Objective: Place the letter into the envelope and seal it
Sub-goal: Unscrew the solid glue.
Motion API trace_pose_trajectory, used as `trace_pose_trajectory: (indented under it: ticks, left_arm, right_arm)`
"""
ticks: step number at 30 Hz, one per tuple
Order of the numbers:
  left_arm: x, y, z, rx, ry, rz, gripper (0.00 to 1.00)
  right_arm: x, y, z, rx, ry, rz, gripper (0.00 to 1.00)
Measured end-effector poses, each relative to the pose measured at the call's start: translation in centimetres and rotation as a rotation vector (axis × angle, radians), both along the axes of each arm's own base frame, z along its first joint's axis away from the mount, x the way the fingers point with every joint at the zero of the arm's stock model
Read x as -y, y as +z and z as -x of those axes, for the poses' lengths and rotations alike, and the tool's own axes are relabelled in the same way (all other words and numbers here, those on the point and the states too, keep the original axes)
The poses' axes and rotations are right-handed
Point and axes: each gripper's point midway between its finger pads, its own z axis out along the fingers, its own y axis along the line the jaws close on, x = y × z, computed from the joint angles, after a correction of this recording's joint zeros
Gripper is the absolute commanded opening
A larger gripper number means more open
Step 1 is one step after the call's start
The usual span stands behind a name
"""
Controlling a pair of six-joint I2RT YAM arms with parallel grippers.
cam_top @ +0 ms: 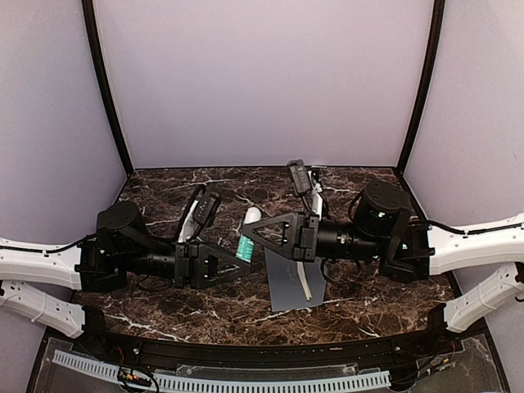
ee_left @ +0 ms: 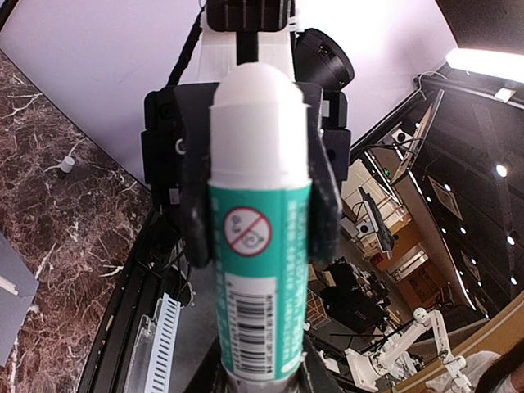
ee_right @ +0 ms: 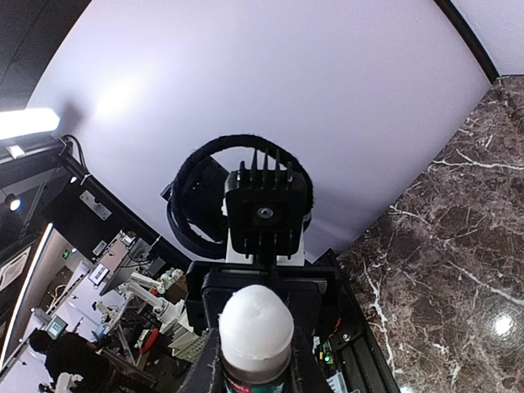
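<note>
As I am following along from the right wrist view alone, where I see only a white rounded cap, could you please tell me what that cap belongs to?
Observer: It tops a glue stick with a teal label and a barcode, plain in the left wrist view.
Operator: Thank you. What holds the stick's body?
Observer: The left end effector grips it, as the top view shows.
Operator: And where is the envelope, please?
Observer: The grey envelope lies flat on the marble table, partly under the arm that carries the right end effector.
</note>
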Motion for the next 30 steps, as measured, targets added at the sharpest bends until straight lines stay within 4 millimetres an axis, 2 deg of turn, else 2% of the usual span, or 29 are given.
trace_pose_trajectory:
  ticks: [6,14,21,25,27,30]
  left_arm:
    - [-0.1,-0.9,-0.8,0.019,0.050,-0.045,0.00]
    - [-0.6,-3.6,-3.8,0.041,0.224,-0.215,0.00]
    - [-1.0,-7.0,-6.1,0.022,0.348,-0.395,0.00]
    - [-1.1,-8.7,-6.7,0.013,0.374,-0.459,0.00]
    - [-1.2,-9.1,-6.7,0.011,0.379,-0.470,0.00]
    - [-1.2,-9.1,-6.7,0.008,0.379,-0.470,0.00]
  right_arm:
    - [-0.1,-0.7,-0.6,-0.004,-0.033,0.025,0.01]
    - [-1.0,-3.3,-3.6,-0.046,-0.211,0.206,0.00]
    - [-1.8,-6.9,-6.3,-0.115,-0.402,0.416,0.00]
    - [-1.8,-8.6,-6.8,-0.133,-0.461,0.500,0.00]
    - [-1.8,-8.9,-6.9,-0.137,-0.477,0.518,0.02]
    - [-1.8,-9.0,-6.9,-0.147,-0.484,0.520,0.21]
